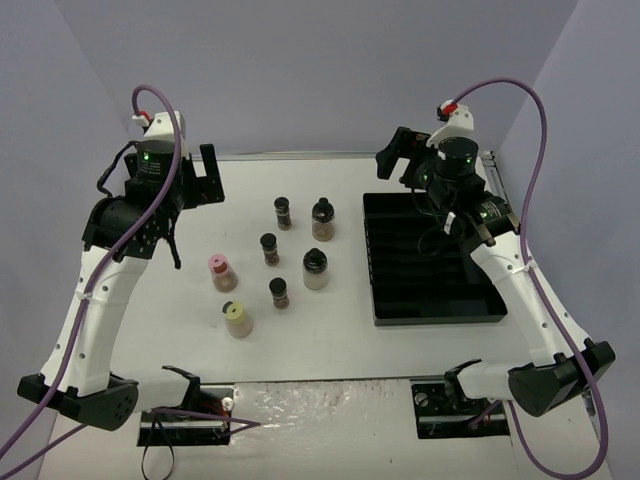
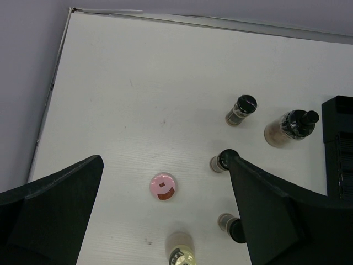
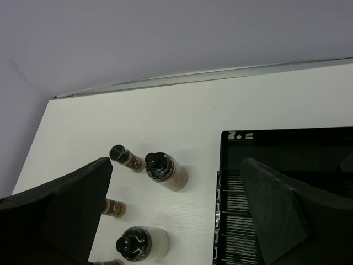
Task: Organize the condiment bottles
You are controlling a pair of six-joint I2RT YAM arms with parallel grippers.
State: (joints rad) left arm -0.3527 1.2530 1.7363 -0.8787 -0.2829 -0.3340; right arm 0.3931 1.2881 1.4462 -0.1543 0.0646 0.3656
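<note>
Seven condiment bottles stand on the white table left of the tray. In the top view, a pink-capped jar [image 1: 221, 271] and a pale-yellow-capped jar [image 1: 238, 319] stand at the left. Three small black-capped jars [image 1: 283, 212] [image 1: 269, 248] [image 1: 279, 292], a larger brown-filled one [image 1: 323, 219] and a larger pale-filled one [image 1: 316, 268] stand beside them. My left gripper [image 1: 205, 175] [image 2: 165, 160] is open and empty, high above the pink-capped jar [image 2: 163, 186]. My right gripper [image 1: 395, 153] [image 3: 177, 164] is open and empty, above the tray's back left corner, looking at the brown-filled jar [image 3: 165, 170].
A black slotted tray [image 1: 437, 319] lies at the right, with no bottles in it; it also shows in the right wrist view [image 3: 265, 133] and the left wrist view [image 2: 339, 138]. Purple walls close in the table's back and sides. The arm bases sit at the near edge.
</note>
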